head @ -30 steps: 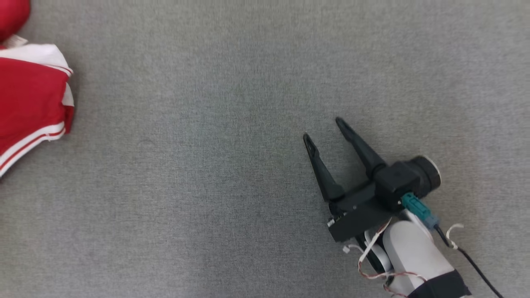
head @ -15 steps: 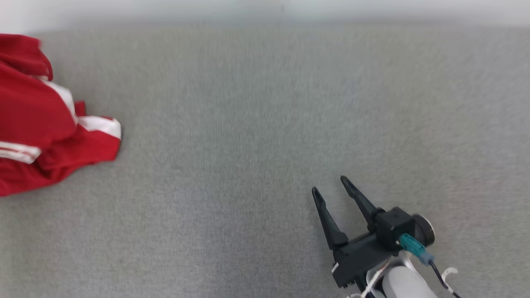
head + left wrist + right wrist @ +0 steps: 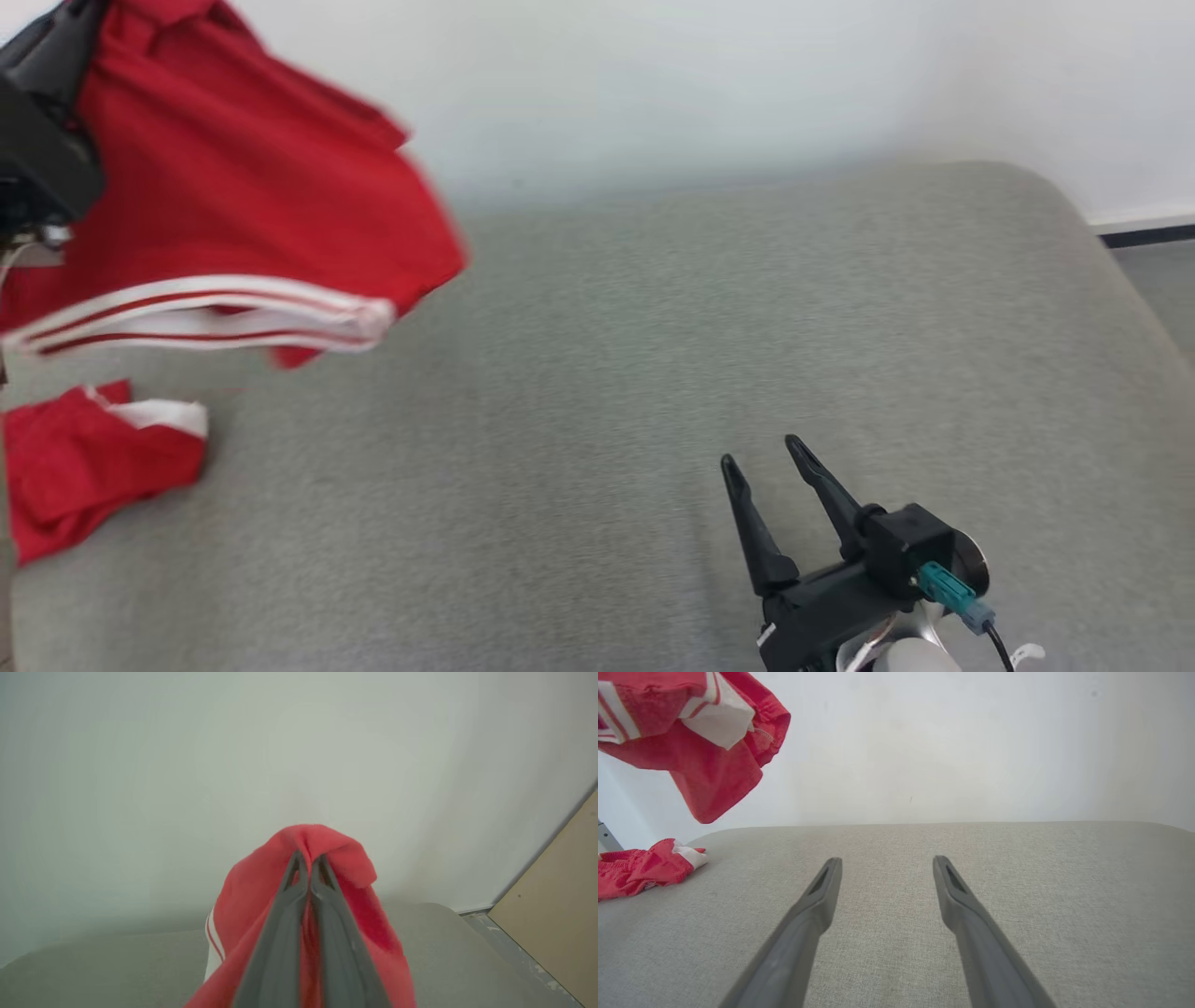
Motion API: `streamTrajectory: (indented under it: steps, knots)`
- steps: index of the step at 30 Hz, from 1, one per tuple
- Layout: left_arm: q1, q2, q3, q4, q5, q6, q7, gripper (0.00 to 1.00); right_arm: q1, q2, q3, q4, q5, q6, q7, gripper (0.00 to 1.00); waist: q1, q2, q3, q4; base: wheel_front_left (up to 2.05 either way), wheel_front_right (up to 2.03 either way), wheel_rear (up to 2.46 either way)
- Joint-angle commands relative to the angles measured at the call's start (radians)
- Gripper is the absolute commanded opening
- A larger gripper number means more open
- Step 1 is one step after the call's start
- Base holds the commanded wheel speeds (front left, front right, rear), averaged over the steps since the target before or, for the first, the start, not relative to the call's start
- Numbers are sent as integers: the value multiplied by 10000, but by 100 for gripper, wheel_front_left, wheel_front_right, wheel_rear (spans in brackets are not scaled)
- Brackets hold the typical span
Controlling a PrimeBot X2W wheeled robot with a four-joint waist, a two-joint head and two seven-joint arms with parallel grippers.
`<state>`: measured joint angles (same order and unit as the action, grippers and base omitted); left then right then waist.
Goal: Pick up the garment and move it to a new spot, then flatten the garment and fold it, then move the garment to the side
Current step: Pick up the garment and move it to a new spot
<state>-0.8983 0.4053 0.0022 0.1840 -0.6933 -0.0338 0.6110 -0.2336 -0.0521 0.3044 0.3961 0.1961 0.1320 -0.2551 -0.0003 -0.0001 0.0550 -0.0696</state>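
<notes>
The left wrist view shows the grip itself: left claw [image 3: 308, 859] clamped on a fold of the red, white-striped garment [image 3: 348, 858]; the head view shows it hanging far left above the grey fabric desk [image 3: 607, 373], more red cloth [image 3: 84, 467] lying beneath; white wall [image 3: 747, 75] behind; right claw [image 3: 761, 452] near right, low over the desk, wide and empty.

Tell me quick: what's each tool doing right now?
Left tool: shut on the red garment, holding it up in the air.
Right tool: open, holding nothing, above the grey surface.
</notes>
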Motion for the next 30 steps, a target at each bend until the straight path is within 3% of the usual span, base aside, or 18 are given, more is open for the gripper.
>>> streamTrajectory:
  steps: [1, 15, 20, 24, 25, 26, 30]
  knots:
    - [-167, -193, -111, -215, -170, 39, 68, 0, -46, 18, 74, -171, 225, -25, -2, 100, 3, 1, -117, -1622, 0, 0, 0]
    - [751, -1346, -1203, -129, -95, -90, -226, 0, -663, 21, 945, -390, 874, -25, -73, 100, 3, 1, 1250, -4038, 0, 0, 0]
    - [1702, -1438, -1586, 879, 365, -210, -996, 0, -780, 22, 1023, -348, 968, -25, -94, 100, 3, 1, 1559, -4733, 0, 0, 0]
    - [2158, -1515, -1910, 1929, 851, -249, -1792, 0, -713, 25, 872, -359, 903, -25, -104, 100, 3, 1, 1663, -4743, 0, 0, 0]
    - [2221, -1511, -1965, 2214, 978, -260, -2011, 23, -695, 25, 846, -362, 879, -25, -104, 100, 3, 1, 1673, -4736, 0, 0, 0]
    - [2282, -1560, -2017, 2431, 1077, -265, -2229, 100, -677, 24, 823, -360, 849, -25, -106, 100, 3, 1, 1668, -4722, 0, 0, 0]
    - [2347, -1829, -2140, 3078, 1279, -285, -3199, 100, -615, 13, 545, -319, 624, -25, -109, 100, 3, 1, 1524, -4433, 0, 0, 0]
